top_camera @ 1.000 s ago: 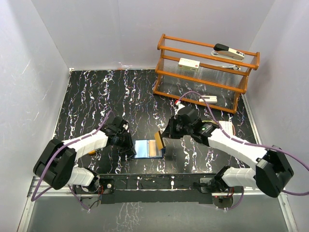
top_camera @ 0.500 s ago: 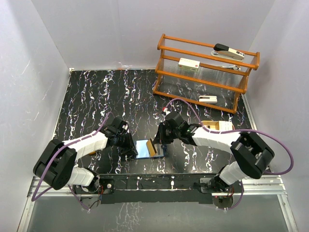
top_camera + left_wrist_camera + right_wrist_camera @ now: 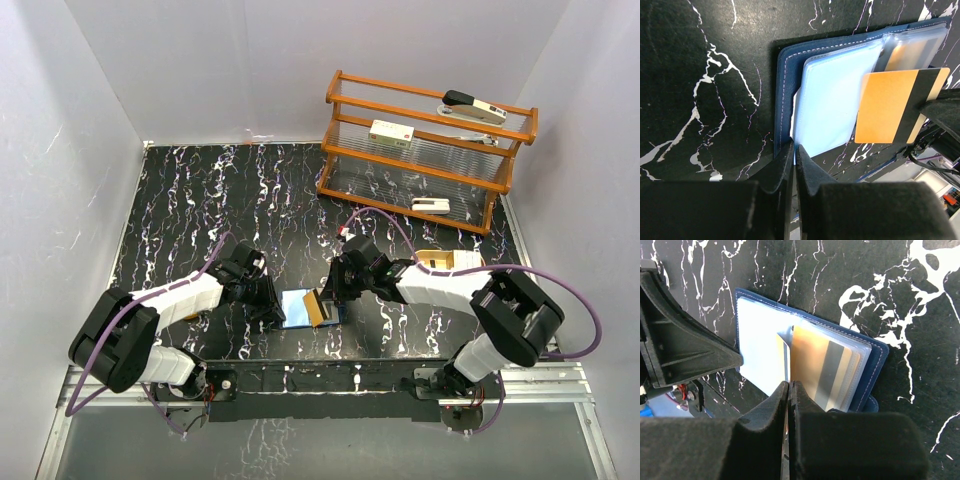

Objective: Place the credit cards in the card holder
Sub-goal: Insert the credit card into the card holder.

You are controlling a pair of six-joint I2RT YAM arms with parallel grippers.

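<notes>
The card holder [image 3: 296, 308] lies open on the black table, navy outside with clear sleeves; it also shows in the left wrist view [image 3: 785, 75] and the right wrist view [image 3: 875, 360]. My left gripper [image 3: 273, 305] is shut on the near corner of its pale clear sleeve [image 3: 835, 100], jaw tips [image 3: 794, 150] pinched together. My right gripper [image 3: 335, 295] is shut on an orange credit card with a dark stripe [image 3: 890, 107], seen edge-on [image 3: 785, 352] and standing over the open sleeves. Another tan card with a grey stripe [image 3: 820, 365] sits inside a sleeve.
A wooden rack [image 3: 425, 150] with white devices on its shelves stands at the back right. A beige tray [image 3: 450, 261] lies behind the right arm. White walls close in the table on three sides.
My right arm has swung left and down, bringing the orange card from above the wallet's right edge onto the open sleeves. The left gripper has stayed put.
</notes>
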